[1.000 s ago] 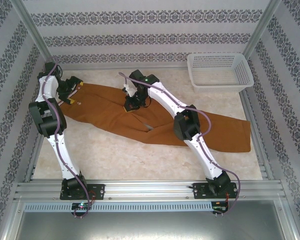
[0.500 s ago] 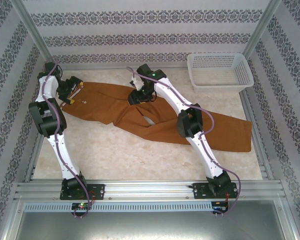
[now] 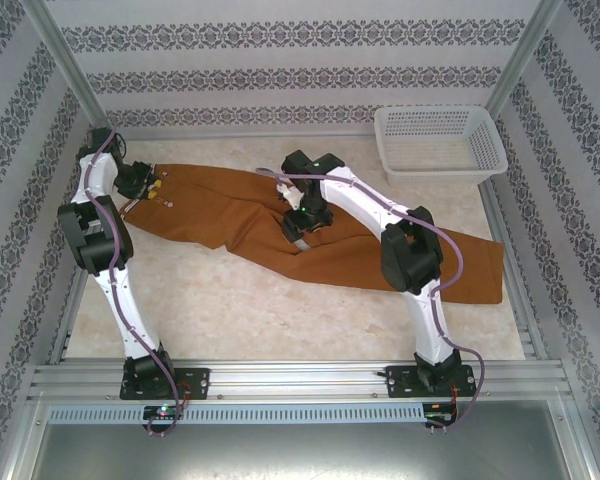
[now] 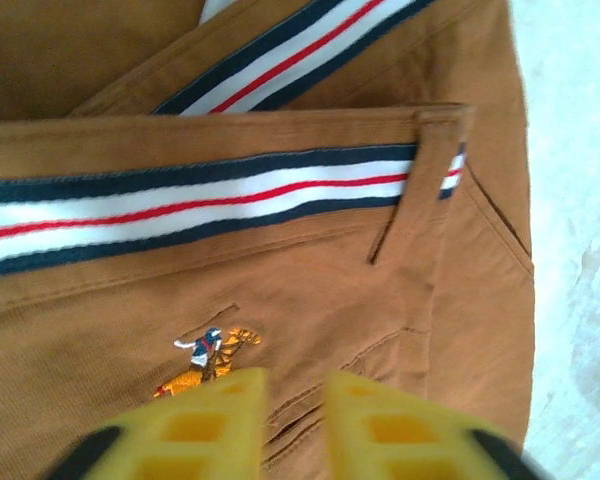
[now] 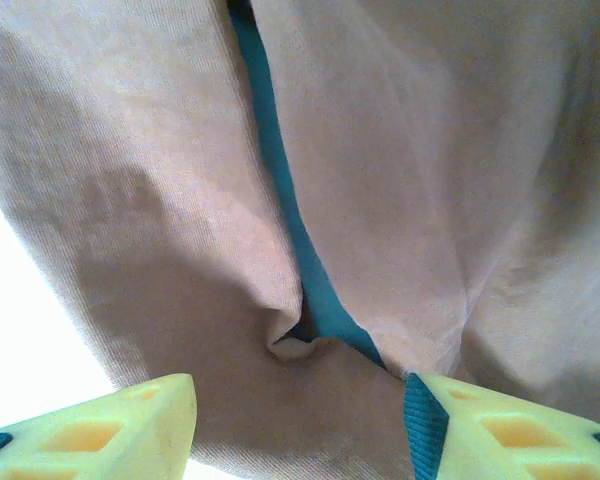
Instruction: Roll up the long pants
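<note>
The long pants (image 3: 210, 205) lie flat across the table, waistband at the far left and leg ends at the right (image 3: 480, 272). My left gripper (image 3: 145, 190) hovers above the waistband corner. In the left wrist view its yellow fingertips (image 4: 295, 385) stand close together with an empty gap between them, just below the striped waistband lining (image 4: 180, 205) and a small embroidered rider (image 4: 205, 355). My right gripper (image 3: 300, 232) hovers over the crotch. It (image 5: 298, 400) is partly open above a pucker in the cloth (image 5: 160, 180), beside a teal edge (image 5: 280, 190).
A white mesh basket (image 3: 440, 140) stands at the far right corner. The pale tabletop (image 3: 230, 290) lies bare in front of the pants. Metal rails frame the table on the left, right and near sides, and patterned walls close it in.
My right gripper has opened and moved nearer, from the far side of the crotch to over it; the pale gap in the cloth there still shows. The left fingers have nearly closed above the waistband.
</note>
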`<move>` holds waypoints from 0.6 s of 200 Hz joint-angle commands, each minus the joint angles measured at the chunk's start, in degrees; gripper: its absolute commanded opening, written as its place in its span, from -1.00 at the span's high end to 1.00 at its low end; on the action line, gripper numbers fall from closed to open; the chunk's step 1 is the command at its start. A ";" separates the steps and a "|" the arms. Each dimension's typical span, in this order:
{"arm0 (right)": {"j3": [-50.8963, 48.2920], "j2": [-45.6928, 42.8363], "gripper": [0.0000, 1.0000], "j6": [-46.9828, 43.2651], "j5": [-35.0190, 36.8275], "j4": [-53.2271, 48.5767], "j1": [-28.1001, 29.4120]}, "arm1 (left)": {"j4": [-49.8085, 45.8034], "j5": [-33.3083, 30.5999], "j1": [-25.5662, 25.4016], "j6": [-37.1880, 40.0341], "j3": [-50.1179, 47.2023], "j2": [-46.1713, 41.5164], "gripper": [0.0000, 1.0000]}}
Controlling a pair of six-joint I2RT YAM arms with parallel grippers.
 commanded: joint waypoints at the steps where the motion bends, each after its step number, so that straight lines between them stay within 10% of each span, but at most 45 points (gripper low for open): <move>1: -2.78 1.65 -0.17 1.18 0.68 3.05 0.69 | -1.06 0.23 -0.07 1.22 -0.80 -2.60 0.06; 34: 0.74 5.24 -0.17 1.81 0.31 3.24 2.88 | -0.14 1.23 -0.07 1.69 -0.83 -2.93 -0.96; 120: 11.12 12.37 -0.18 1.74 0.77 0.67 4.27 | 0.20 1.45 -0.09 1.67 -1.13 -2.63 -1.00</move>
